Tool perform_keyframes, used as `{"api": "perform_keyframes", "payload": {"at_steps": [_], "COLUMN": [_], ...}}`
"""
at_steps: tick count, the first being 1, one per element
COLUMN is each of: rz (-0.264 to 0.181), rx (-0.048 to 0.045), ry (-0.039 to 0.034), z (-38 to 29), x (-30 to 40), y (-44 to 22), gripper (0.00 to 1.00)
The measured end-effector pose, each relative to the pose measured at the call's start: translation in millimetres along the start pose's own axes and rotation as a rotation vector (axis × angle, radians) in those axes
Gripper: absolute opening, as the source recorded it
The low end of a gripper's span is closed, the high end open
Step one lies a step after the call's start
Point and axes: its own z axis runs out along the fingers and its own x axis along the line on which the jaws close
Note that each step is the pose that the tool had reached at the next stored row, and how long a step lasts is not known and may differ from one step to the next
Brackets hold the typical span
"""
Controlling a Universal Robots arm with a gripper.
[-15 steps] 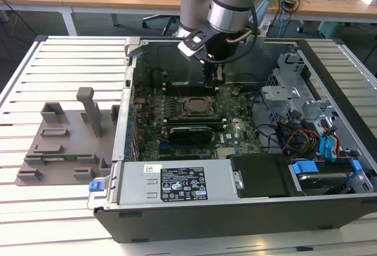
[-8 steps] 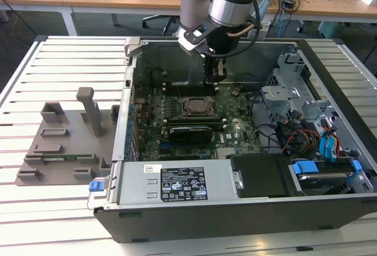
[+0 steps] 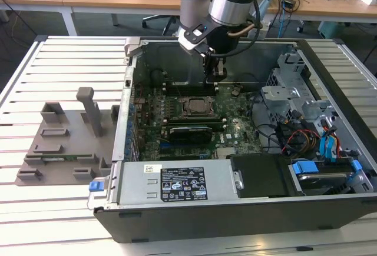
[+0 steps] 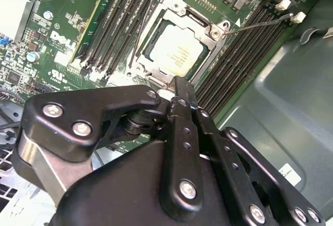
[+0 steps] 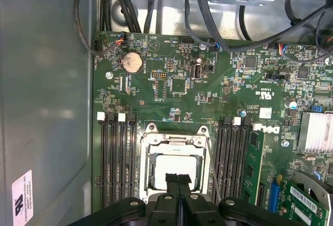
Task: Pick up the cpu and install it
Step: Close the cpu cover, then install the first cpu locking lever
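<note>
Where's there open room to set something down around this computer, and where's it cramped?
Free: the slatted table around the grey fixture, on the exterior view's left of the case. Inside, a bare metal panel borders the motherboard. Crowded: around the cpu, near the gripper, and the cabled drive bays.

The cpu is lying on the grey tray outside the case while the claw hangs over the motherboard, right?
No. The cpu sits in the socket frame on the motherboard, as the second wrist view shows. The claw does hang over the motherboard.
</note>
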Motion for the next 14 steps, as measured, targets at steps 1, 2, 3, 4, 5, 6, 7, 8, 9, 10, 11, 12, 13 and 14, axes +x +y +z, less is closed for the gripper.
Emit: {"api": "perform_keyframes", "payload": {"at_steps": [1, 2, 3, 4, 5, 6, 7, 8, 9, 10, 11, 12, 13, 14], "rz": [0.000, 0.000, 0.000, 0.000, 0.000, 0.000, 0.000, 0.000, 0.000, 0.000, 0.000, -0.001, -0.012, -0.026], "rx": [-0.0001, 0.0000, -0.0001, -0.0001, -0.0001, -0.0001, -0.0001, -0.0001, -0.0001, -0.0001, -0.0001, -0.0001, -0.0004, -0.0008], "ry": [0.0000, 0.0001, 0.0001, 0.0001, 0.0002, 0.0002, 0.0003, 0.0004, 0.0004, 0.0004, 0.0004, 0.0004, -0.0009, -0.0024], "z": [0.0, 0.0, 0.0, 0.0, 0.0, 0.0, 0.0, 0.0, 0.0, 0.0, 0.0, 0.0, -0.1, 0.0], "x": [0.0, 0.0, 0.0, 0.0, 0.0, 0.0, 0.0, 0.0, 0.0, 0.0, 0.0, 0.0, -0.1, 0.0], "y": [0.0, 0.0, 0.0, 0.0, 0.0, 0.0, 0.0, 0.0, 0.0, 0.0, 0.0, 0.0, 0.0, 0.0], "gripper": [0.11, 0.11, 0.11, 0.11, 0.11, 0.11, 0.11, 0.11, 0.11, 0.11, 0.11, 0.11, 0.11, 0.11]}}
